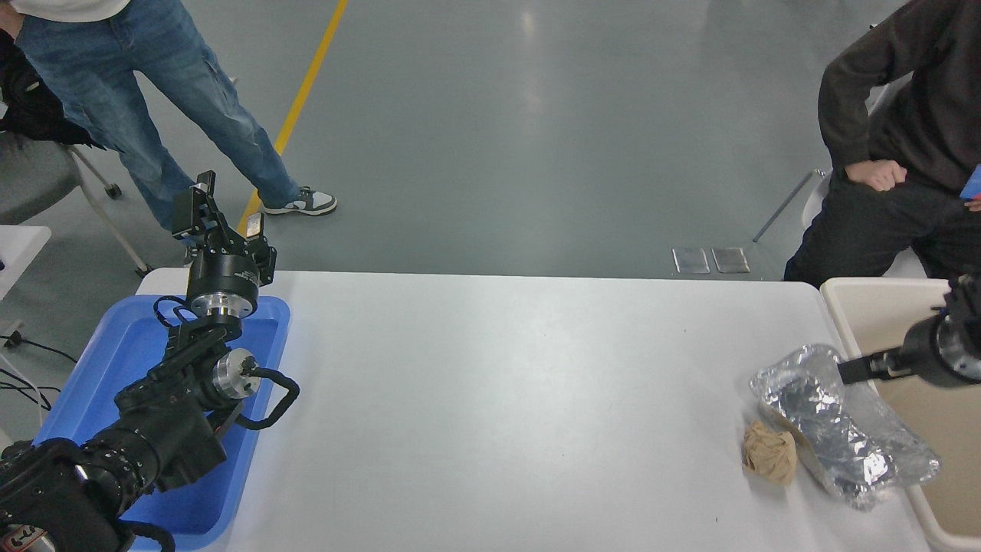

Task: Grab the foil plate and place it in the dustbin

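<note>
My right end effector (857,369) comes in from the right edge, low over the dustbin's near-left rim, its tip right at the far right edge of the foil plate (843,425). Only a narrow black tip shows, so I cannot tell whether it is parted or closed, and it holds nothing that I can see. The foil plate lies on the white surface (498,399) at its right side, slanting toward the near right, one end overhanging the dustbin (881,295). A crumpled brown paper ball (769,455) touches its left side. I judge the foil light, thin and easily crushed, with a slick skin; the raised rim on the far end looks like the best place to pinch. My left end effector (224,215) is parked above the blue tray (115,360), fingers apart.
</note>
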`<state>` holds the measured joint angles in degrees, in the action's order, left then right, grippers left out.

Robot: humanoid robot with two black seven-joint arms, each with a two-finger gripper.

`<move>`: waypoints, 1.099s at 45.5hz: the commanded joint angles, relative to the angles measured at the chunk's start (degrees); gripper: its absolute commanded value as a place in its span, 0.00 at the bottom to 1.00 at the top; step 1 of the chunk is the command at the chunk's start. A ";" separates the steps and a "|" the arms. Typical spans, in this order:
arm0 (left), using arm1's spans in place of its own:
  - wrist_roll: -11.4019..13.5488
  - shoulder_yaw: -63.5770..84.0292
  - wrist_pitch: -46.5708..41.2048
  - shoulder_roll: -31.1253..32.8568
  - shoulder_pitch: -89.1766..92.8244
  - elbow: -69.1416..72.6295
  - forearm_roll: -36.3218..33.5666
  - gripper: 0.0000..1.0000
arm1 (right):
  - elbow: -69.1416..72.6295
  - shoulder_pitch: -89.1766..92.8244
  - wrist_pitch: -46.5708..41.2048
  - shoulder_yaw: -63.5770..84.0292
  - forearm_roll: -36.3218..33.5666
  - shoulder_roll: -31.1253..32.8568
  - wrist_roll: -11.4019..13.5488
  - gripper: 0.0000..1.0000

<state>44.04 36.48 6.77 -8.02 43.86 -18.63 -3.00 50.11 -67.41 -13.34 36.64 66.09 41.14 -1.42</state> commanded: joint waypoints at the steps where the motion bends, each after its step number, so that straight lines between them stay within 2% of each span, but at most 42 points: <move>1: 0.00 0.00 0.00 0.03 0.00 0.00 0.01 1.00 | -11.44 12.12 3.59 -7.02 2.99 -4.93 -0.07 1.00; 15: 0.09 0.00 0.00 0.03 0.00 0.00 0.01 1.00 | -19.52 17.04 7.54 -7.11 2.82 -9.15 0.02 1.00; 20: 0.09 0.00 0.00 0.02 0.00 0.00 0.01 1.00 | -19.88 18.19 8.33 -7.46 2.73 -9.77 0.02 0.95; 22: 0.09 0.00 0.00 0.03 0.00 0.00 0.01 1.00 | -19.97 18.28 8.51 -7.89 2.64 -10.12 -0.07 0.91; 26: 0.09 0.00 0.00 0.02 0.00 0.00 0.01 1.00 | -20.14 18.98 8.51 -9.04 2.64 -10.30 -0.07 0.75; 29: 0.09 0.00 0.00 -0.06 0.00 0.00 0.01 1.00 | -20.41 19.24 8.42 -9.74 2.64 -10.64 -0.07 0.51; 32: 0.09 0.00 0.00 0.03 0.00 0.00 0.01 1.00 | -20.58 19.33 8.42 -9.83 2.55 -10.73 -0.07 0.36; 35: 0.09 0.00 0.00 -0.06 0.00 0.00 0.01 1.00 | -20.67 19.33 8.51 -9.92 2.55 -10.73 -0.07 0.12; 38: 0.09 0.00 0.00 0.03 0.00 0.00 0.01 1.00 | -20.67 19.25 8.42 -10.09 2.55 -10.73 -0.07 0.00; 50: 0.09 0.00 0.00 0.03 0.00 0.00 0.01 1.00 | -19.97 17.49 7.72 -10.54 2.20 -9.68 -0.25 0.00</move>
<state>44.12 36.48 6.77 -8.02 43.85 -18.63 -2.99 29.89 -48.64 -5.25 26.52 68.44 30.79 -1.52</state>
